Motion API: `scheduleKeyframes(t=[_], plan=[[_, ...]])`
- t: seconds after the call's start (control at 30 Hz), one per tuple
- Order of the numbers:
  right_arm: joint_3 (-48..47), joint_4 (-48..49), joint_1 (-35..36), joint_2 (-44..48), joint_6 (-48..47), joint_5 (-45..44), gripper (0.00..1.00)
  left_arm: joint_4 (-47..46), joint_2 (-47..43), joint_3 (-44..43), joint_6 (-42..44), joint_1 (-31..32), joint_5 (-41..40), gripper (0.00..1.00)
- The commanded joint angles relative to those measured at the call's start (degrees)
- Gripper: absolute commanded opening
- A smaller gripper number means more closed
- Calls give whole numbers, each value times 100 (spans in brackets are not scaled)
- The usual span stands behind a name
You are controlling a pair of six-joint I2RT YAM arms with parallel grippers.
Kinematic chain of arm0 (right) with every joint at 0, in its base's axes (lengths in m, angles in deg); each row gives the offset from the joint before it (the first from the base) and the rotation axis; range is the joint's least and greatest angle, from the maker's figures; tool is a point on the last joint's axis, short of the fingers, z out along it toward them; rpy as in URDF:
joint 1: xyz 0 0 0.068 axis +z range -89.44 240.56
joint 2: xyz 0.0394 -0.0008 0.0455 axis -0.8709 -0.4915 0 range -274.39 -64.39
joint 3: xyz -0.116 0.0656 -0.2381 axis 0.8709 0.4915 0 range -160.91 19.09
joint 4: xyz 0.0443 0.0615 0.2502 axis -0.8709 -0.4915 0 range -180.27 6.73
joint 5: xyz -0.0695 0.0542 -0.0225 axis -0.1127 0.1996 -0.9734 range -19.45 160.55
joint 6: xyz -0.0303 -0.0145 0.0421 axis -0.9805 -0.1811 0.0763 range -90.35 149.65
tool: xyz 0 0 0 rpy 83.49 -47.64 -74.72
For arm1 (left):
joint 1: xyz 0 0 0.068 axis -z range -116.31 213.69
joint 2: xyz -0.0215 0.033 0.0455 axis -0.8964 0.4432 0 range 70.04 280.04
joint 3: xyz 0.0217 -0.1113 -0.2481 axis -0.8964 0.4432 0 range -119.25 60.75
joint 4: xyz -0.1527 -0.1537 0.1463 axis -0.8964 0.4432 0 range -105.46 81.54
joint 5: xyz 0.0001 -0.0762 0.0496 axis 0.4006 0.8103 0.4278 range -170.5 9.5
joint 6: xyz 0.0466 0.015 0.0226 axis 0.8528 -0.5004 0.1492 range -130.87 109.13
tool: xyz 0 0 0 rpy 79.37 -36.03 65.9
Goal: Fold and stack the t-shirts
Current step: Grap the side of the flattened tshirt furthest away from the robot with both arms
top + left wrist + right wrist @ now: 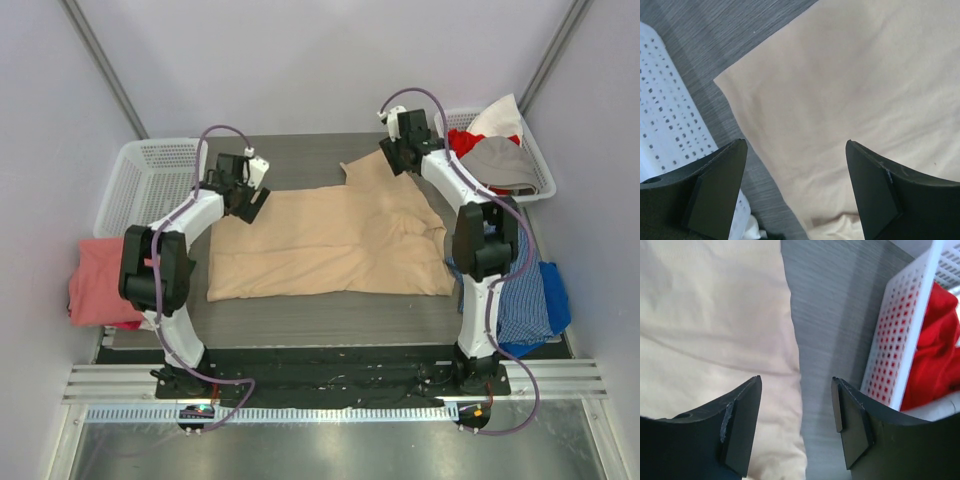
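Observation:
A large tan t-shirt (340,240) lies spread on the dark grey table, wrinkled toward its right side. My left gripper (252,203) hovers open over its far left corner; the left wrist view shows that corner of the tan t-shirt (850,90) between the spread fingers. My right gripper (393,160) is open and empty over the shirt's far right sleeve edge, which the right wrist view shows as tan cloth (715,315) beside bare table. A salmon-pink t-shirt (100,285) lies folded off the table's left edge.
An empty white basket (150,180) stands at the back left. A white basket (505,150) at the back right holds red, white and grey clothes; its wall (900,335) is close to my right gripper. Blue checked cloth (530,295) lies at the right.

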Motion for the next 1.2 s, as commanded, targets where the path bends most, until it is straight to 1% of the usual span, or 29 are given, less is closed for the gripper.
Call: scheduleKeyframes(t=[0.0, 0.13, 0.27, 0.37, 0.6, 0.7, 0.83, 1.03, 1.17], plan=[[-868, 128, -37, -675, 409, 532, 65, -411, 377, -296, -195, -10, 158, 85], [-1396, 136, -125, -1316, 663, 857, 65, -578, 589, -376, -168, -10, 176, 85], [-1766, 294, -257, -1695, 927, 1191, 65, -649, 677, -376, -107, -10, 185, 85], [-1845, 409, -292, -1889, 893, 1236, 64, -693, 660, -306, -46, -19, 123, 85], [-1784, 576, -415, -1968, 893, 1288, 64, -623, 607, -253, 78, -19, 9, 84], [-1513, 593, -424, -1820, 831, 1279, 63, -570, 537, -218, 51, -19, 9, 84], [-679, 953, -442, -1372, 699, 1288, 63, -544, 431, -78, 104, -10, 70, 84], [-19, 1024, -433, -836, 585, 1288, 63, -421, 448, -42, 157, -10, 184, 84], [228, 1015, -433, -694, 497, 1279, 63, -421, 571, -25, 165, -10, 211, 84]])
